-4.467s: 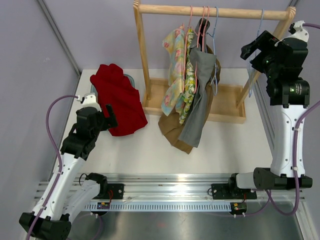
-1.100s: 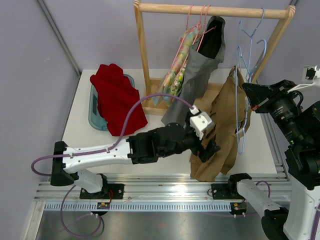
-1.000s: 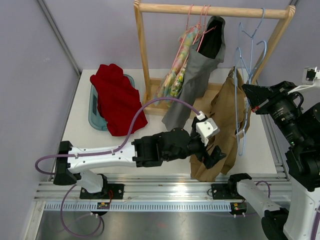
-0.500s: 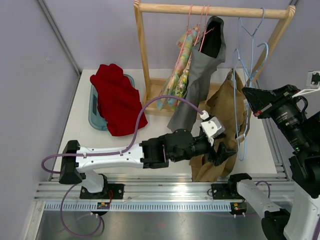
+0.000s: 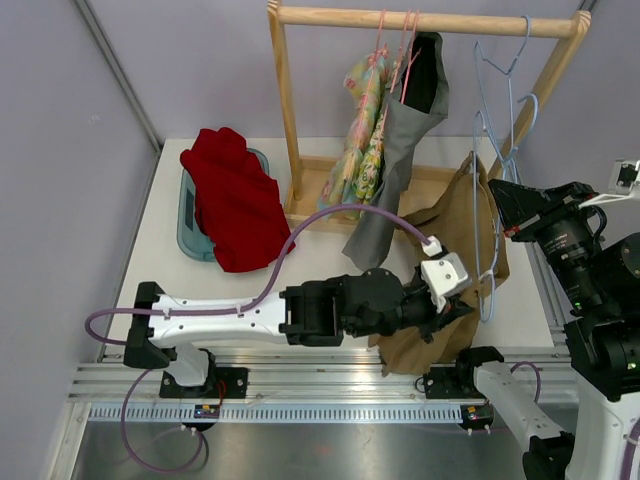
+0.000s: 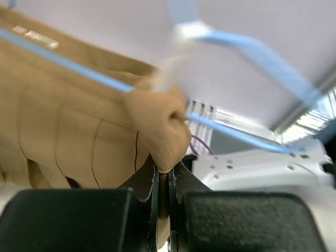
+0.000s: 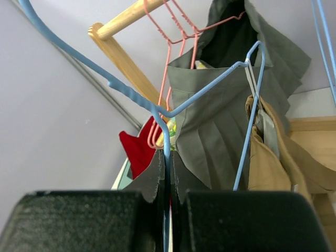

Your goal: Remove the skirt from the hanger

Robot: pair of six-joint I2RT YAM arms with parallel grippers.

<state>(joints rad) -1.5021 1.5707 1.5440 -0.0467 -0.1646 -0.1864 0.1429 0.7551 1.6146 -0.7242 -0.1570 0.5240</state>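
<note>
This is a robotics lab test cell. Plain lavender partition walls (image 5: 180,60) enclose a white table (image 5: 320,262). An aluminium rail (image 5: 330,372) at 6 o'clock carries the bolted arm bases (image 5: 150,345), and a small wooden clothes rack (image 5: 330,17) stands at 12 o'clock.

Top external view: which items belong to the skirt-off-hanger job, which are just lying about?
Job: tan pleated fabric skirt, light blue wire hanger, left end effector, right end effector.
Lying about: red cloth garment, teal plastic tray, floral fabric garment, grey pleated garment, wooden clothes rack.
</note>
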